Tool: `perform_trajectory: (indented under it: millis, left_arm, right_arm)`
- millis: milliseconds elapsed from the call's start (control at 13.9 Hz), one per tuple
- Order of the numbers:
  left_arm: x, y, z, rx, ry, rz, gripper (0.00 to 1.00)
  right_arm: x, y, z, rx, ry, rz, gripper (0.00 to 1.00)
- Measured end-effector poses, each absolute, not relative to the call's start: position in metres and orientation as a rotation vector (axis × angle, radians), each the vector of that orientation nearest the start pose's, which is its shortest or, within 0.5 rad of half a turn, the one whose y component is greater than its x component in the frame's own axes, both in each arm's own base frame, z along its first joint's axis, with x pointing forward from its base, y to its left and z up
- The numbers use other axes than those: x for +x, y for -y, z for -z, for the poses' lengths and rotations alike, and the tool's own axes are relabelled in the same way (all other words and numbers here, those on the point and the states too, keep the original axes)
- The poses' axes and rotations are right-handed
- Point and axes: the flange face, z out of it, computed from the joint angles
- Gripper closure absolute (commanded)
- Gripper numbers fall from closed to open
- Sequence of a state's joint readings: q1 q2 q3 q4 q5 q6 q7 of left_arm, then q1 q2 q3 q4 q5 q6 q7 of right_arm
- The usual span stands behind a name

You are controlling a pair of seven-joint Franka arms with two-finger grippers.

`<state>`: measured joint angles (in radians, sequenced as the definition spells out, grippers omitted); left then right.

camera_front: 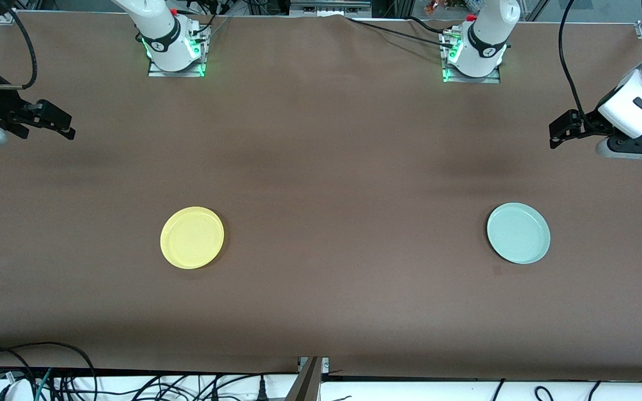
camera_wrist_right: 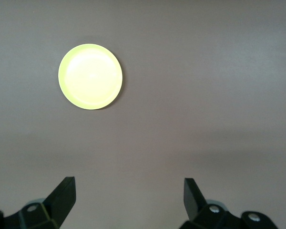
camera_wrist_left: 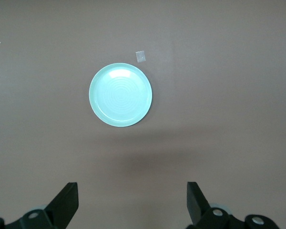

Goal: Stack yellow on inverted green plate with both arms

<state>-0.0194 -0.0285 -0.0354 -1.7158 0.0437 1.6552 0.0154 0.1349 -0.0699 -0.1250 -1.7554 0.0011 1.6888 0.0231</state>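
Observation:
The pale-yellow plate (camera_front: 191, 238) lies flat on the brown table toward the right arm's end; it also shows in the right wrist view (camera_wrist_right: 90, 76). The mint-green plate (camera_front: 518, 233) lies flat, hollow side up, toward the left arm's end; it also shows in the left wrist view (camera_wrist_left: 120, 94). The plates are far apart. My right gripper (camera_front: 67, 129) (camera_wrist_right: 128, 183) is open and empty, up in the air over bare table at its end. My left gripper (camera_front: 556, 136) (camera_wrist_left: 132, 188) is open and empty, up in the air over bare table at its end.
A small pale square of tape (camera_wrist_left: 141, 56) lies on the table close beside the green plate. The two arm bases (camera_front: 175, 53) (camera_front: 474, 55) stand at the table's edge farthest from the front camera. Cables (camera_front: 76, 384) lie past the nearest edge.

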Motion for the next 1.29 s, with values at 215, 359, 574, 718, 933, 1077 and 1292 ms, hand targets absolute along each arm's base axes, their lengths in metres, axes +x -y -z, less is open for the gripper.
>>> perform_trajectory:
  millis: [215,359,574,718,933,1077,1292]
  left_arm:
    - [0.548,0.026,-0.579,-3.094,-0.120,-0.048,0.00]
    - [0.548,0.026,-0.579,-3.094,-0.121,-0.049,0.00]
    - [0.549,0.026,-0.577,-3.094,-0.121,-0.055,0.00]
    - [0.551,0.026,-0.573,-3.094,-0.120,-0.064,0.00]
    - [0.554,0.025,-0.569,-3.094,-0.120,-0.078,0.00]
    - [0.557,0.026,-0.567,-3.094,-0.120,-0.081,0.00]
    - [0.563,0.025,-0.566,-3.094,-0.120,-0.110,0.00]
  right_arm:
    - [0.540,-0.006,-0.585,-3.132,-0.013,0.006,0.00]
    - [0.540,-0.006,-0.585,-3.132,-0.013,0.007,0.00]
    - [0.540,-0.006,-0.585,-3.132,-0.013,0.009,0.00]
    - [0.540,-0.006,-0.585,-3.132,-0.013,0.010,0.00]
    - [0.540,-0.006,-0.585,-3.132,-0.013,0.010,0.00]
    - [0.542,-0.006,-0.583,-3.132,-0.013,0.011,0.00]
    - [0.550,-0.014,-0.572,-3.136,0.006,-0.005,0.00]
